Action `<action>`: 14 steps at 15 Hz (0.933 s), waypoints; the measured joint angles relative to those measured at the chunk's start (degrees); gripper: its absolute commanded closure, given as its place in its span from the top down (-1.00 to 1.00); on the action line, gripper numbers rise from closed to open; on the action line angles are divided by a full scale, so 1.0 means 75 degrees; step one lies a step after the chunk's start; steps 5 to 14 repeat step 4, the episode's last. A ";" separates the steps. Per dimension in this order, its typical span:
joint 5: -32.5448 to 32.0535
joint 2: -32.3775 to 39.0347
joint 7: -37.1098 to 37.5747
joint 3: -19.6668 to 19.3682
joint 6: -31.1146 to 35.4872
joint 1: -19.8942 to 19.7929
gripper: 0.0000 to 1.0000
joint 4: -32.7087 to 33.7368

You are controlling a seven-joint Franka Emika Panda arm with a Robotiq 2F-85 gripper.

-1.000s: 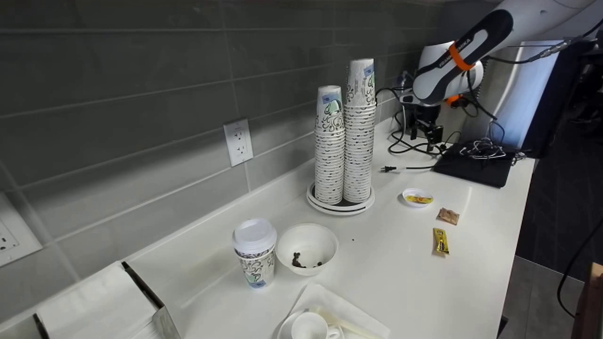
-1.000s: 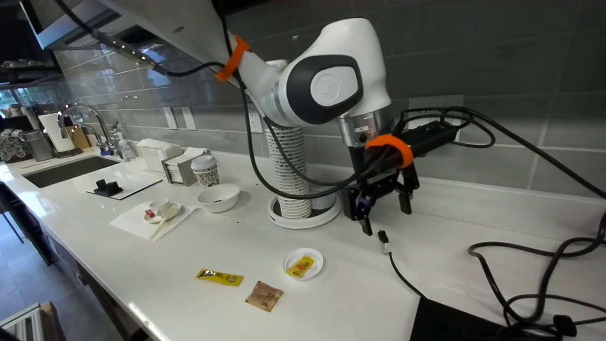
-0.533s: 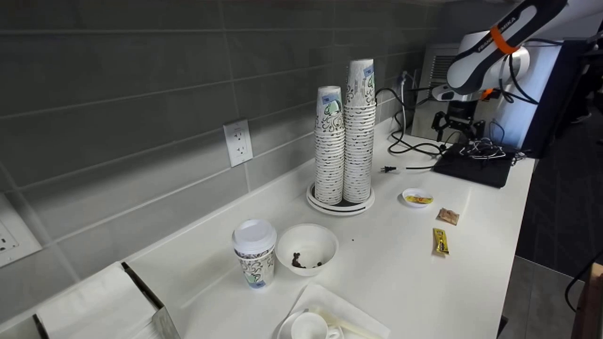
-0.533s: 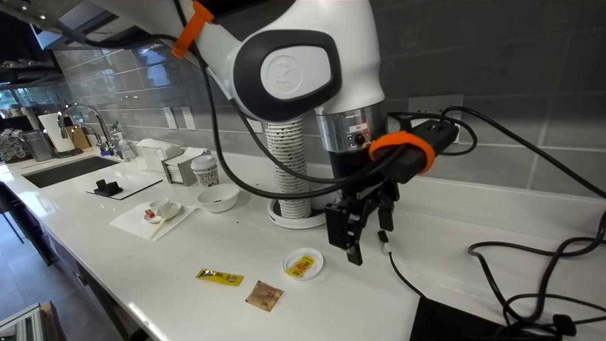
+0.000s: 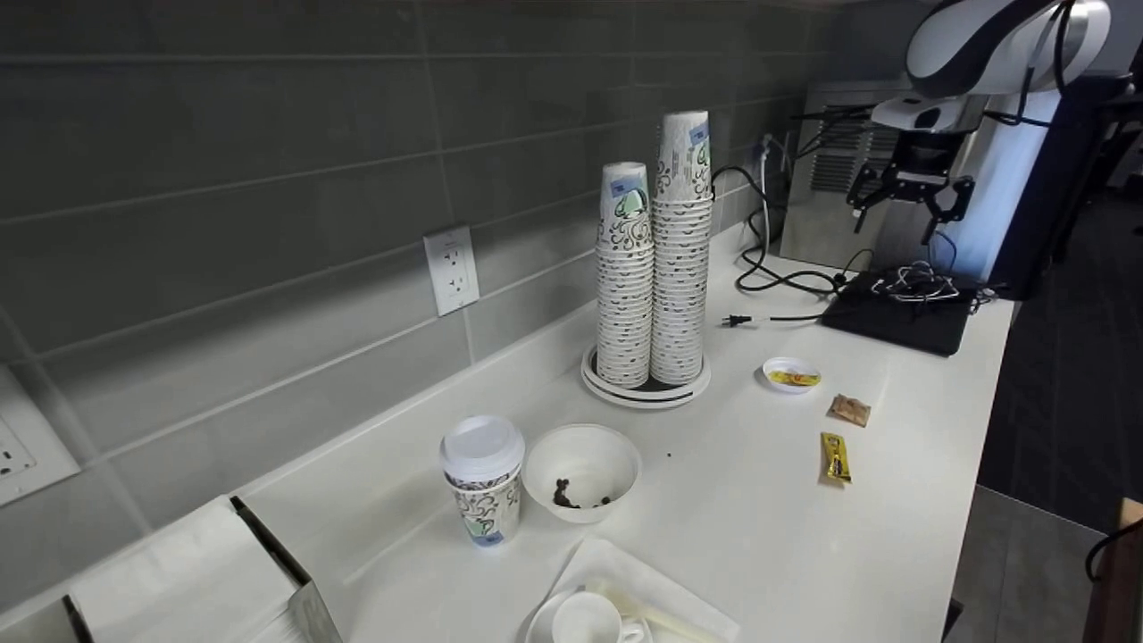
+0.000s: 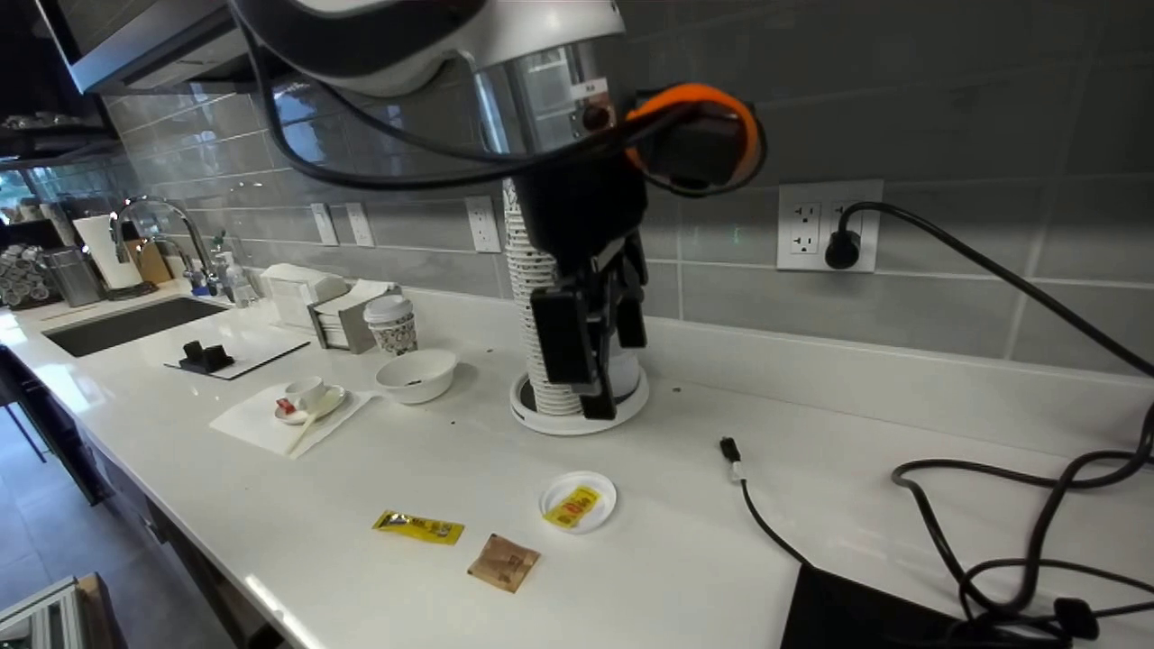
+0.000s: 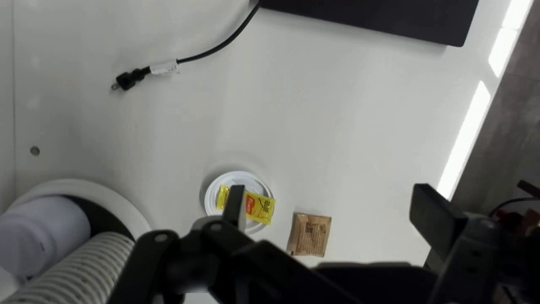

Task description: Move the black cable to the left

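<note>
In the wrist view the fingers (image 7: 441, 221) show at the bottom of the frame, standing wide apart and gripping nothing. One overlaps a small white dish (image 7: 242, 177) with a yellow packet (image 7: 262, 207) in it; a brown packet (image 7: 312, 235) lies just to the right. The black cable (image 7: 229, 41) lies on the bench (image 7: 346, 126) at upper left, curving from a black slab (image 7: 371, 17) at the top down to a plug (image 7: 128, 79), with a white tag (image 7: 163, 67) beside the plug. At lower left, paper cups (image 7: 84, 270) stand on a round tray (image 7: 116, 205).

In an exterior view the fingers hang over the bench near mid-frame, overlapping the paper cups. The plug and its stretch of black cable lie right of centre, apart from the fingers; more black cable is looped at lower right, and I cannot tell whether the two stretches join. At upper right is a wall outlet (image 6: 804, 227) with a second plug (image 6: 843, 250) in it.

In an exterior view the robot arm (image 5: 942, 58) enters at upper right, its fingers spread and pointing down, higher in the frame than the black slab. The black cable loops left of the slab. A white bowl (image 5: 589, 454) stands just beside a lidded cup (image 5: 489, 518), below centre.
</note>
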 measured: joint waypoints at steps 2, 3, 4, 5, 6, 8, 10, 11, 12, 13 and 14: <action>0.0001 -0.0159 -0.0034 -0.0248 -0.0039 0.0243 1.00 -0.0058; 0.0001 -0.0130 -0.0028 -0.0295 -0.0039 0.0287 1.00 -0.0058; 0.0001 -0.0077 -0.0027 -0.0316 -0.0037 0.0299 1.00 -0.0056; 0.0001 -0.0077 -0.0027 -0.0316 -0.0037 0.0299 1.00 -0.0056; 0.0001 -0.0077 -0.0027 -0.0316 -0.0037 0.0299 1.00 -0.0056; 0.0001 -0.0077 -0.0027 -0.0316 -0.0037 0.0299 1.00 -0.0056; 0.0001 -0.0077 -0.0027 -0.0316 -0.0037 0.0299 1.00 -0.0056; 0.0001 -0.0077 -0.0027 -0.0316 -0.0037 0.0299 1.00 -0.0056; 0.0001 -0.0077 -0.0027 -0.0316 -0.0037 0.0299 1.00 -0.0056; 0.0001 -0.0077 -0.0027 -0.0316 -0.0037 0.0299 1.00 -0.0056; 0.0001 -0.0077 -0.0027 -0.0316 -0.0037 0.0299 1.00 -0.0056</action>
